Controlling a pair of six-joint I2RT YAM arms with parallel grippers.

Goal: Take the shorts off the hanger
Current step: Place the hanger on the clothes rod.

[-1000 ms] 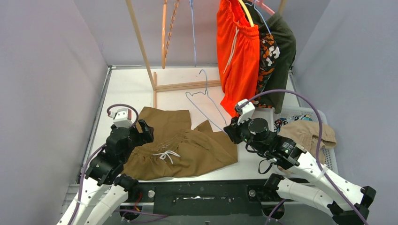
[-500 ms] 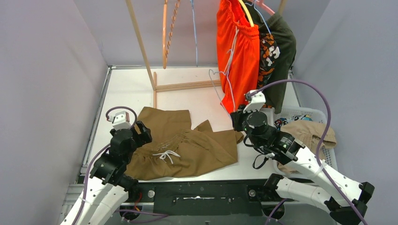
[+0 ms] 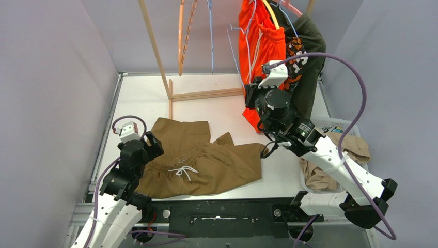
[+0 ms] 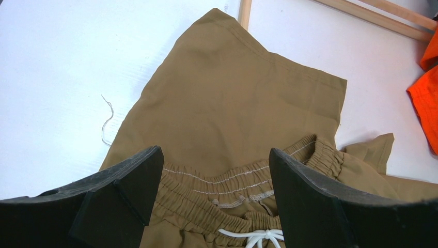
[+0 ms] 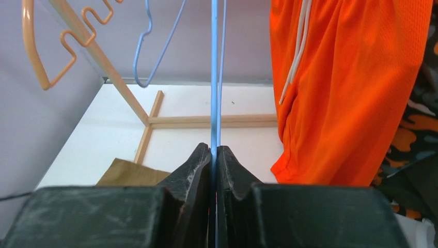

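Observation:
Brown shorts with a white drawstring (image 3: 206, 163) lie flat on the table, off any hanger. My left gripper (image 3: 153, 144) is open just above their waistband (image 4: 232, 113), jaws wide and empty (image 4: 214, 155). My right gripper (image 3: 251, 95) is shut on an empty blue wire hanger (image 3: 238, 49) and holds it up beside the hanging bright orange-red shorts (image 3: 263, 51). The wire runs straight up between the shut jaws (image 5: 214, 150). Camouflage shorts (image 3: 295, 59) and dark green shorts (image 3: 312, 57) hang behind the orange-red pair (image 5: 351, 88). Beige shorts (image 3: 356, 147) lie in the basket. The comic-print pair is hidden.
A wooden rack post (image 3: 153, 49) and its base bar (image 3: 206, 94) stand at the back. An orange hanger (image 3: 181, 36) and another blue hanger (image 3: 212, 36) hang from the rail. A white basket (image 3: 323, 122) sits at the right, under my right arm. Grey walls close in both sides.
My right gripper has lifted the blue hanger higher and back beside the orange-red shorts. My left arm has drawn back slightly, still open over the brown shorts.

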